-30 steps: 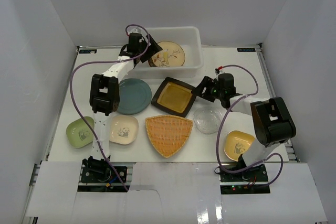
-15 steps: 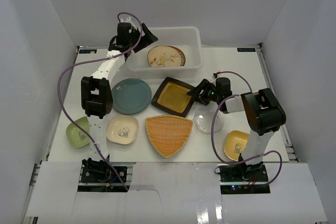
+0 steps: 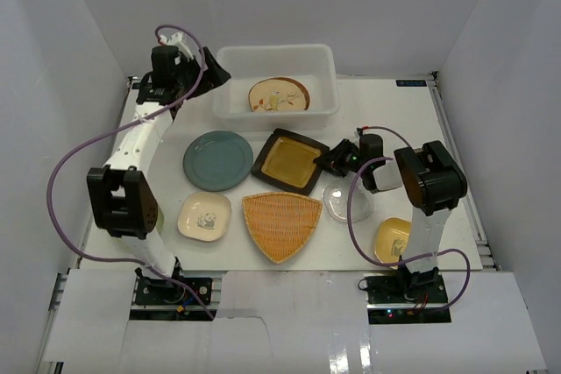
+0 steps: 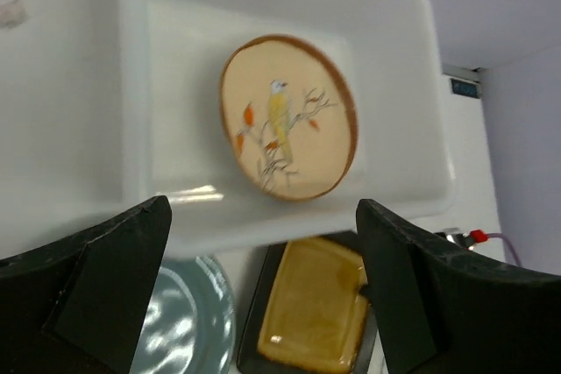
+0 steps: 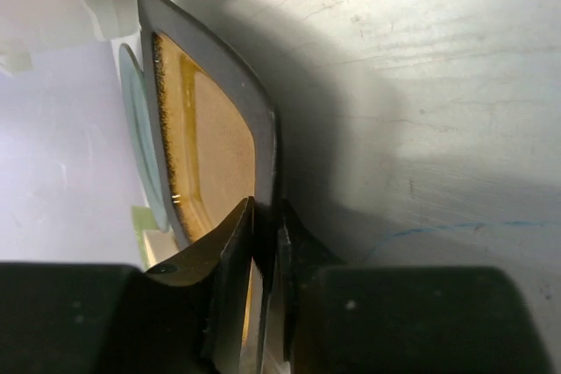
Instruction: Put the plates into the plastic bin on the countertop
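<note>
A tan floral plate lies in the plastic bin at the back of the countertop. My left gripper hangs open and empty, high over the bin's left end. The right gripper is shut on the right rim of the black-amber square plate. Around it lie a teal plate, an orange woven fan plate, a clear glass plate, a cream dish and a yellow dish.
White walls enclose the countertop on three sides. The left arm's elbow stands over the front-left corner and hides what lies there. Purple cables loop beside both arms.
The left arm has swung up and leftward away from the bin, leaving the tan floral plate inside. The right gripper slid onto the square plate's rim and closed on it.
</note>
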